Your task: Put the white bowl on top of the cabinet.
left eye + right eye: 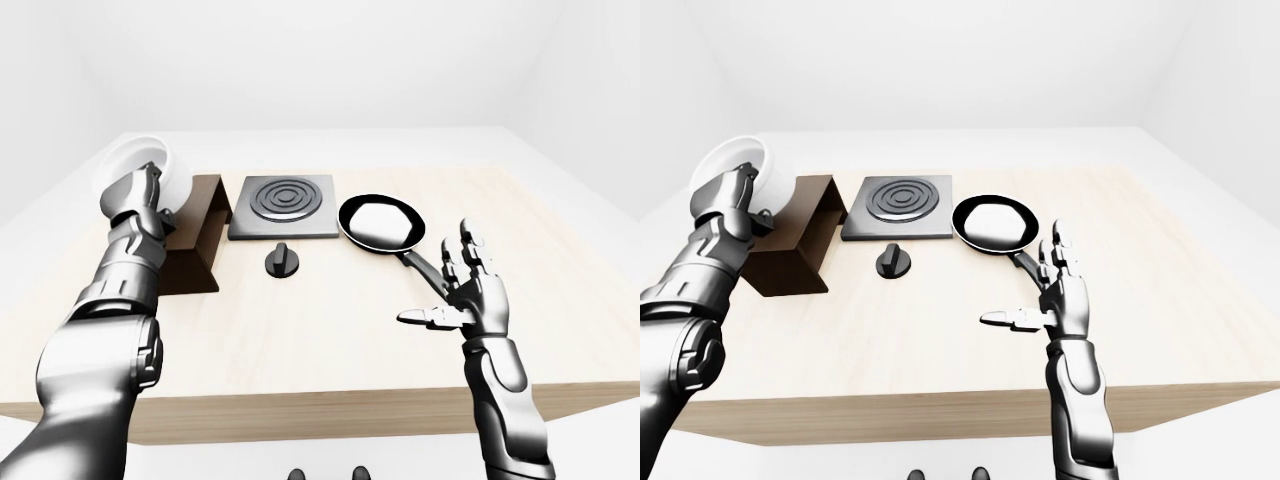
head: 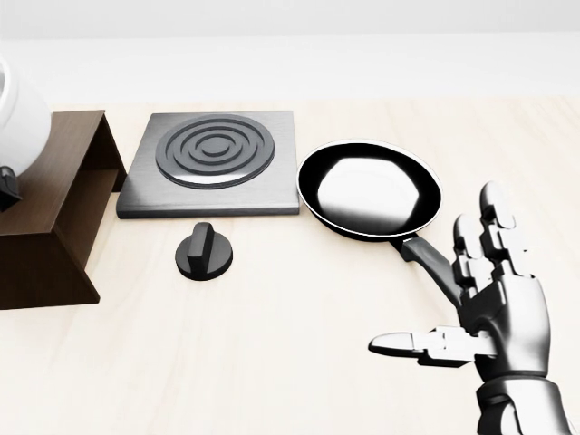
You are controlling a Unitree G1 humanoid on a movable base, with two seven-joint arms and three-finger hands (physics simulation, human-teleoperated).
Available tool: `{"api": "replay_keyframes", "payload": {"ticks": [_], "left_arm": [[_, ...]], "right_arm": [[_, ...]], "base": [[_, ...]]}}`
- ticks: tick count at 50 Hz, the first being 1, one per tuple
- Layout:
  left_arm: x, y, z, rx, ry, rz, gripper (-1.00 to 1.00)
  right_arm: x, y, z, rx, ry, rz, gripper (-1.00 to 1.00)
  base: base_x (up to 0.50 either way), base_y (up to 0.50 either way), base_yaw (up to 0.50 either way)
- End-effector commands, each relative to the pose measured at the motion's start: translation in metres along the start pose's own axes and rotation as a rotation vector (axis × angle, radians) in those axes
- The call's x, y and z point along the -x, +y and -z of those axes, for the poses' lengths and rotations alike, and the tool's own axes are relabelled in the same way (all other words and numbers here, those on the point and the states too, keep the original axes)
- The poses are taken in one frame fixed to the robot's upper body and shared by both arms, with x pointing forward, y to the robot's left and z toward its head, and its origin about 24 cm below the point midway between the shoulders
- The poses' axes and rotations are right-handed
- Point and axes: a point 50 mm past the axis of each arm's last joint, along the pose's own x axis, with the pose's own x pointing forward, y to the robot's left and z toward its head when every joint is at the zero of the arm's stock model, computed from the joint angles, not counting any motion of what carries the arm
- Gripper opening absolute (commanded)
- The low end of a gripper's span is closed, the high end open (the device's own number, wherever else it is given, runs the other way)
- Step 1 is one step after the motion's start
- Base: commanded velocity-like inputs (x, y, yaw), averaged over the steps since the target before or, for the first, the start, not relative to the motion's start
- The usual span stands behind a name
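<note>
The left robot hand (image 1: 140,195) grips the white bowl (image 1: 135,170) above the cabinet (image 2: 45,195); it should lower level before releasing.

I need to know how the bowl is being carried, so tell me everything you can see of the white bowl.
The white bowl looks plain, smooth and glossy, round with a thick rim. It is tipped on its side, its opening facing the camera in the eye views, and nothing shows inside. The left hand holds it from below, raised over the brown cabinet's left end, not resting on it. The head view catches only its edge at the upper left.
</note>
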Motion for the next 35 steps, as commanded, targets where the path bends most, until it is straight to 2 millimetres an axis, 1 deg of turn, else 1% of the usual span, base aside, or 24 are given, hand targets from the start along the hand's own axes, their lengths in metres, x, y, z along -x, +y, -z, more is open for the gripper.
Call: {"api": "replay_keyframes", "payload": {"ticks": [1, 28, 35], "left_arm": [[-0.0015, 0.0095, -0.0050, -0.020, -0.026, -0.069, -1.00], [0.0011, 0.0001, 0.0011, -0.024, -0.009, -0.053, -1.00], [0.0012, -0.0001, 0.0022, -0.023, -0.006, -0.052, -1.00]], "right_arm": [[0.0000, 0.0010, 0.0016, 0.001, 0.006, -0.001, 1.00], [-0.0009, 0.0039, 0.0066, 0.007, 0.027, -0.006, 1.00], [0.0007, 0.0039, 0.0044, 0.008, 0.019, -0.007, 1.00]], "base": [[0.00, 0.00, 0.00], [0.00, 0.00, 0.00], [0.00, 0.00, 0.00]]}}
